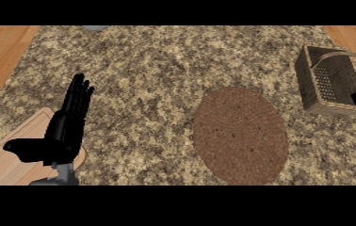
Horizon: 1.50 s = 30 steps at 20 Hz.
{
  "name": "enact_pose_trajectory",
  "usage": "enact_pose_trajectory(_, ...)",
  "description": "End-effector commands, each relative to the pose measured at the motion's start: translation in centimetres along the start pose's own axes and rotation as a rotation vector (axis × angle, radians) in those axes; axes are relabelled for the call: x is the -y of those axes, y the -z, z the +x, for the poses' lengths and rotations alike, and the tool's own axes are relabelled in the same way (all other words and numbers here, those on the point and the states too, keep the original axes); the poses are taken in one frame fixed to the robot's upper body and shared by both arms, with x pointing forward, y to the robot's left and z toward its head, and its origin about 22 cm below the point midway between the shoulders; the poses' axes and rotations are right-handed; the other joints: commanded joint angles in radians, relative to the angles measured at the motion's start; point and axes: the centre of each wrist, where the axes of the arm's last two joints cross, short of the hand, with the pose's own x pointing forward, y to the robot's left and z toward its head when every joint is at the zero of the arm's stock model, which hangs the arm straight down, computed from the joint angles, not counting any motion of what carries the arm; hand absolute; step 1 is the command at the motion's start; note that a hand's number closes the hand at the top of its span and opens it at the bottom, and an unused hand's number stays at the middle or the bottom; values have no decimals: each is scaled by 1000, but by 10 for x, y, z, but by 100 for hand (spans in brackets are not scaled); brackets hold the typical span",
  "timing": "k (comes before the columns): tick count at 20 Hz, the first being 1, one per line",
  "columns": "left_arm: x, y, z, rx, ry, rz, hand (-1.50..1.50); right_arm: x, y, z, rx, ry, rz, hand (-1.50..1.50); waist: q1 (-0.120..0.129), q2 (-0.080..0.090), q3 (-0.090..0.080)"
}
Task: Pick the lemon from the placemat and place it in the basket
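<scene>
1. Left hand [61, 126] sits at the lower left of the head view, fingers straight and pointing up the frame, thumb sticking out to the left. It's open with nothing in it.
2. Under that hand there's a pale wooden board [24, 149] poking in from the bottom left corner, lying on the worktop.
3. The worktop [160, 74] is speckled brown granite, with wood showing at the upper corners.
4. The placemat [240, 135] is a brown woven oval, right of centre, lying flat. I can't spot the lemon on it or anywhere else in view, so can't tell where it is.
5. The basket [327, 81] is dark wicker with a handle, at the right edge, up and to the right of the placemat and apart from it. Its inside is partly cut off by the frame edge.
6. Right hand shows only as a small black bit at the right edge, at the basket.
</scene>
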Motion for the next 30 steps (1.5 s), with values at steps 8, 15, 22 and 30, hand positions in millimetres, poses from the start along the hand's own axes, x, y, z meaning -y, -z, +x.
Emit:
enact_pose_trajectory(8, -1, -1, -5, -8, -3, -1, 0, -8, 32, -76, -17, -105, 50, 150, -1, 1, 0)
enact_pose_trajectory(15, 7, 4, -4, 0, 5, 6, 0, -36, 49, -96, -23, -85, 64, 150, 1, 1, 0)
enact_pose_trajectory(22, -10, -4, -6, -8, 12, 1, 0, -39, 74, -123, -55, -62, 54, 150, 5, 1, 0)
enact_pose_trajectory(30, -25, 3, -10, 3, 10, 3, 0, -44, 66, -162, -166, -13, 31, 150, 1, 1, 0)
